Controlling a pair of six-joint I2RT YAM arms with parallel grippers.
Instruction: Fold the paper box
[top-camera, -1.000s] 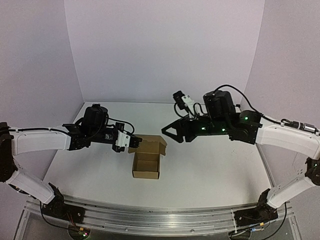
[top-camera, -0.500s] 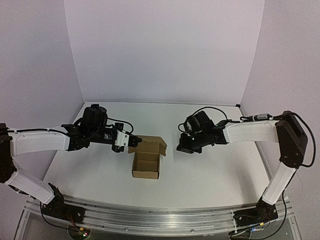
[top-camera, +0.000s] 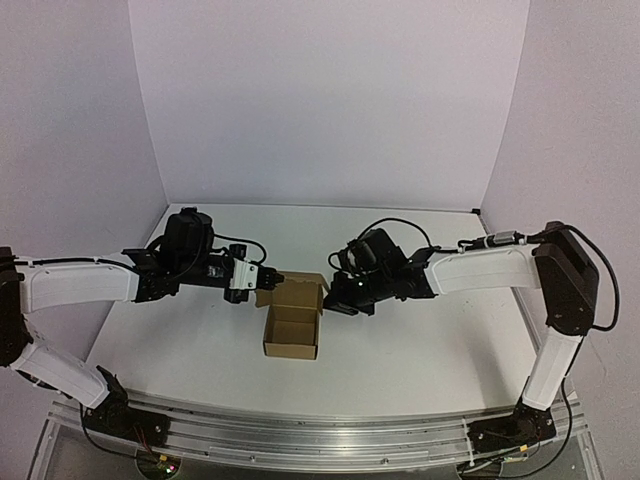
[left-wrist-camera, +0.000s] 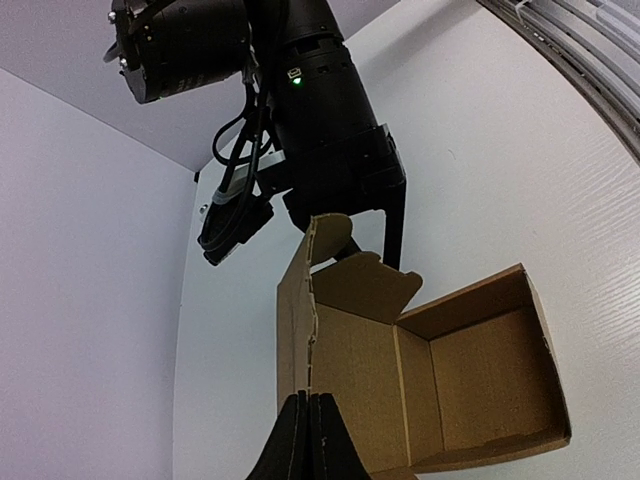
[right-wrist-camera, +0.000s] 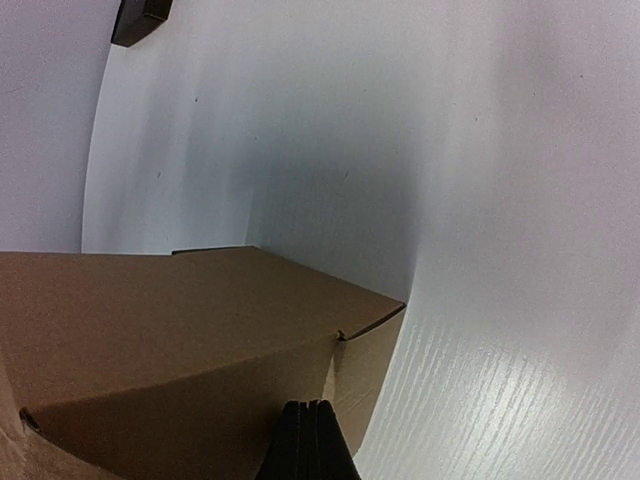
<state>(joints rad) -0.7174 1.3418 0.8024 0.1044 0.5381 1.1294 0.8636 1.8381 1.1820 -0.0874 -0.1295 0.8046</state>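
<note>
Box: the paper box (top-camera: 292, 325) sits on the table (top-camera: 430, 340) between the two arms. It is partly built: its walls stand, its top is open, and a far flap (top-camera: 303, 288) rises at the side away from the arm bases.

Left gripper: the left gripper (top-camera: 270, 281) is at the box's far left corner with its jaws closed. In the left wrist view its fingertips (left-wrist-camera: 293, 445) meet the top edge of the raised flap. I cannot tell whether any cardboard is pinched between them.

Right gripper: the right gripper (top-camera: 335, 303) is at the box's far right corner, also closed, with nothing between its jaws. In the right wrist view its fingertips (right-wrist-camera: 300, 445) press against the outside of a brown panel.

Step in hand: this looks like the closing stage. The left gripper seems to steady the box while the right one uses its closed tip to push the right side inward.

Progress: roughly midway, since the body is formed but the top is not yet shut.

Next move: likely a slow push from the right, over and down toward the box's open middle, so the panel bends on its crease.

Risk: the box looks light, so a hard shove could slide or tip it away from the left gripper.
</note>
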